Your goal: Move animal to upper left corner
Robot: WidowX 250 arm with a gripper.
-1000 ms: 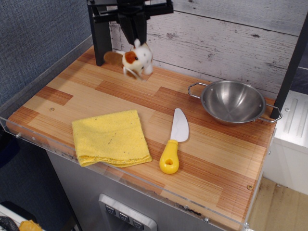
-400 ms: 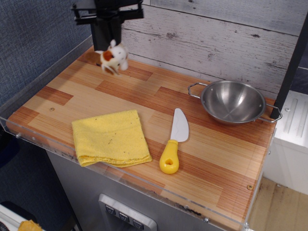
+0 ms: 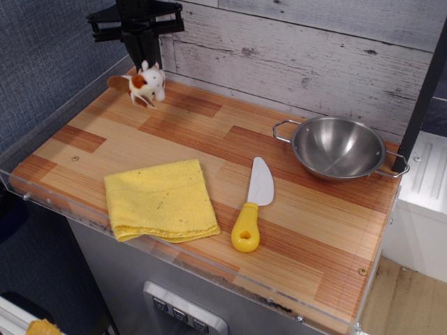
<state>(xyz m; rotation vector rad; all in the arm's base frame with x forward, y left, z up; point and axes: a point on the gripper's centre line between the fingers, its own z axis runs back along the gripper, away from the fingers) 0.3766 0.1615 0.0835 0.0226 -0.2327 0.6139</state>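
Note:
The animal [image 3: 144, 83], a small white plush with orange-brown patches, hangs at the far left of the table, right under my gripper [image 3: 146, 63]. The black gripper reaches down from above and is shut on the top of the animal's head. The animal's legs dangle just over, or barely on, the wood; I cannot tell which. It is over the upper left corner [image 3: 120, 99] of the striped wood tabletop, where the grey-blue wall meets the whitewashed plank wall.
A folded yellow cloth [image 3: 161, 199] lies at the front left. A white knife with a yellow handle [image 3: 252, 207] lies in the front middle. A steel bowl with handles [image 3: 338, 147] sits at the right back. A clear raised rim [image 3: 63, 105] runs along the table's edges.
My gripper has carried the animal leftward and lower along the back wall, from near the back middle into the upper left corner.

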